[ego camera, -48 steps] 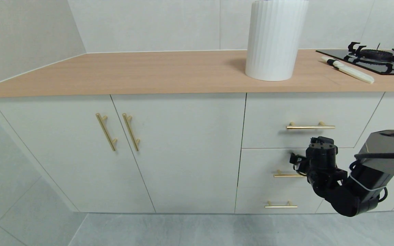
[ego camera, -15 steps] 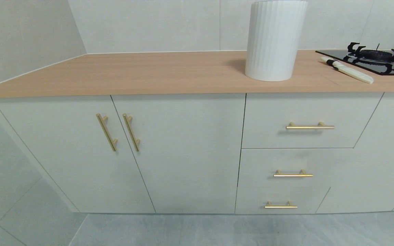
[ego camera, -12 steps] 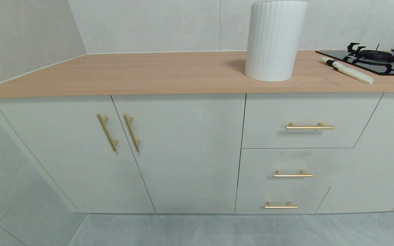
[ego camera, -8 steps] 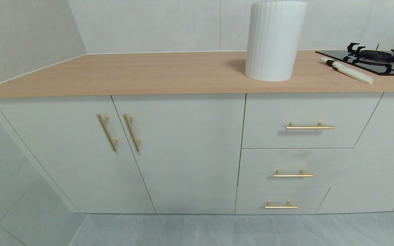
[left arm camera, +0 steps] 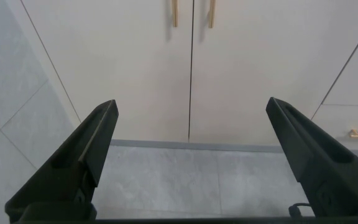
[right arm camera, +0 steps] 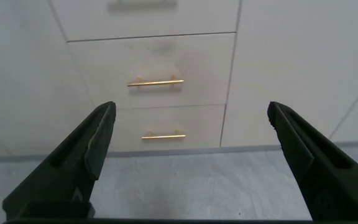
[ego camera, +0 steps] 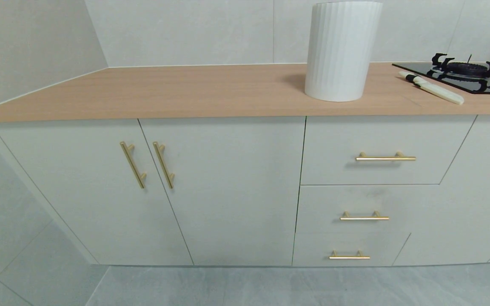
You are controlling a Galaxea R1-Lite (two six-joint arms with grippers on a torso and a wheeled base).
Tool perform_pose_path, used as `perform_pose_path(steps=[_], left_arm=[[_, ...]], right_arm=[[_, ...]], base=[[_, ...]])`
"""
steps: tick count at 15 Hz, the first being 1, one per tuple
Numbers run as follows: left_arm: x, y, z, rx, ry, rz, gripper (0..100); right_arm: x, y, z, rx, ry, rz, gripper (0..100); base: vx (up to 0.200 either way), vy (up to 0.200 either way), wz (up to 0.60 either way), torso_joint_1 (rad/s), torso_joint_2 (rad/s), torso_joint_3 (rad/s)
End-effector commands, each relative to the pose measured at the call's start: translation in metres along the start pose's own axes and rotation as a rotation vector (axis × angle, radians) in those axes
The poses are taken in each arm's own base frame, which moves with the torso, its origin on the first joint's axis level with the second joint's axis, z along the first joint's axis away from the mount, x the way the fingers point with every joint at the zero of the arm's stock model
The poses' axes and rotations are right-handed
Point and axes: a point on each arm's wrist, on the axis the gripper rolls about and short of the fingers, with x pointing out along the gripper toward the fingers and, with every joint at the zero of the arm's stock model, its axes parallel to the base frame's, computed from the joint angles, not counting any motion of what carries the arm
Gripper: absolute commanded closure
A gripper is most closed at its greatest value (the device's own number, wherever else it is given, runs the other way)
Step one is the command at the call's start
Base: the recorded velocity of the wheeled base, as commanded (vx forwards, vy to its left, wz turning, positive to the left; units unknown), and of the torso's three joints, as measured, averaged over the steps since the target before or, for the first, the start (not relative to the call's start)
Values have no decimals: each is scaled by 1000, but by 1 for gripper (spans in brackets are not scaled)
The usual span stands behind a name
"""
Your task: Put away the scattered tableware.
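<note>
One knife (ego camera: 432, 87), flat on the bench (ego camera: 185, 91), far right beside the hob (ego camera: 466, 72). Left gripper (left arm camera: 190, 106) and right gripper (right arm camera: 190, 107) both spread, empty, low before shut cabinet doors and drawers (ego camera: 385, 170) respectively. Advised: raise arm, pinch across handle, not blade.

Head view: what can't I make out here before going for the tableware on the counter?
Head view, white ribbed container: its top is cut off by the upper edge, so its opening and contents are unseen.
Head view, knife: too small to tell a bare blade from a sheath.
Head view, hob: cut off by the right edge.
Head view, drawers and cabinet doors: shut fronts hide what is inside.
</note>
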Motion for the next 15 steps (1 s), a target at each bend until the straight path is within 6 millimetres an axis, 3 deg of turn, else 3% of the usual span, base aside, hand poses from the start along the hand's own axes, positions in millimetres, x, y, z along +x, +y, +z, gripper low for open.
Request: perform_pose_path(steps=[1,14,15], left_arm=[[0,0,0,-1,0,0,0],[0,0,0,13,0,0,0],[0,0,0,12,0,0,0]], right_arm=[[0,1,-1,-15,10,26,0],[0,1,-1,-17,8,29,0],[0,1,-1,-15,8,29,0]], base=[[0,0,0,0,0,0],[0,0,0,0,0,0],[200,0,0,-7,-2,7]])
